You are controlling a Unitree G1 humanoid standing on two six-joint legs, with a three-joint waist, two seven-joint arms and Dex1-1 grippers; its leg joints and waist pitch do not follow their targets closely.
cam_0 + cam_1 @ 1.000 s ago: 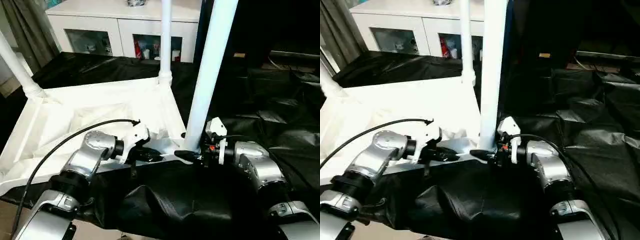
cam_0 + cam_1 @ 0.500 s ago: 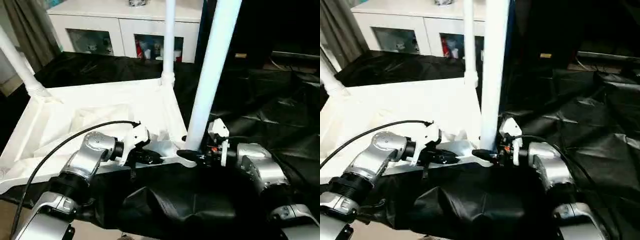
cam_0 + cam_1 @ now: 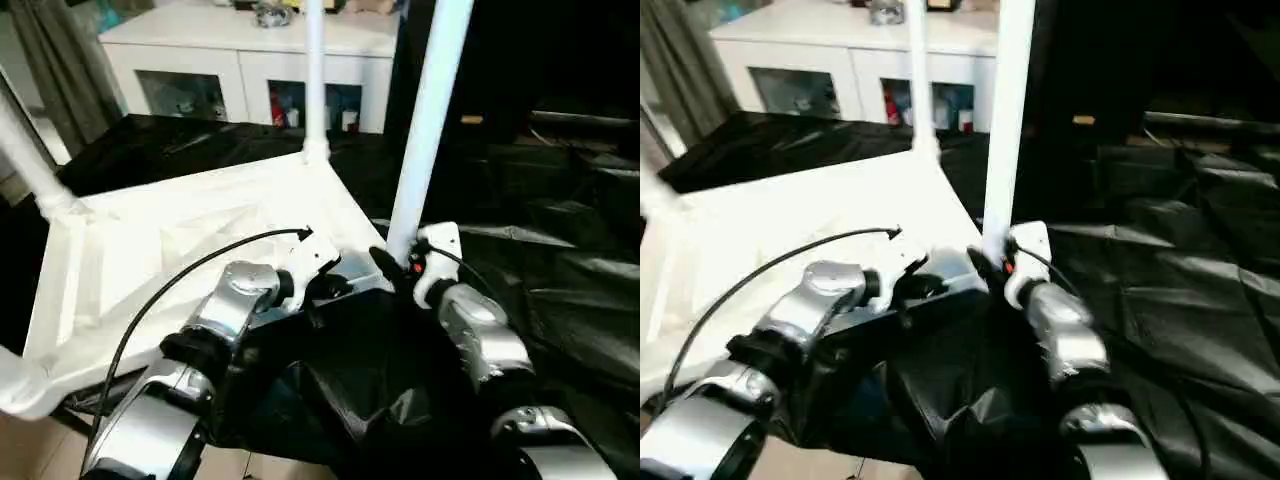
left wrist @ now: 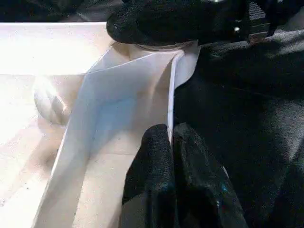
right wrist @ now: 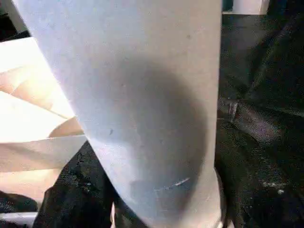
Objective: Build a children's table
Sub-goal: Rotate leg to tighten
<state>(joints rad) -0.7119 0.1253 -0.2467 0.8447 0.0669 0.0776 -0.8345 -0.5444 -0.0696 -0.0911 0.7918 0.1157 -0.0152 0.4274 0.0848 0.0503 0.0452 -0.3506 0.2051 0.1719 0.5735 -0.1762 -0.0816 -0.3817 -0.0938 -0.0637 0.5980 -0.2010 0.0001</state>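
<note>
Your left arm (image 3: 215, 335) is reaching forward from the lower left, silver forearm angling toward the centre, with a black cable arching over its wrist. Your left gripper (image 4: 170, 142) is pinching its two black fingers together on the thin white rim of the tabletop (image 3: 150, 250). Your right arm (image 3: 475, 335) is coming in from the lower right, and your right gripper (image 3: 388, 268) is sitting at the base of the near leg (image 3: 425, 120), its fingers spread around that tube.

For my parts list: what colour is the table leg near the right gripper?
The leg is plain white, shown best in the left eye view.
</note>
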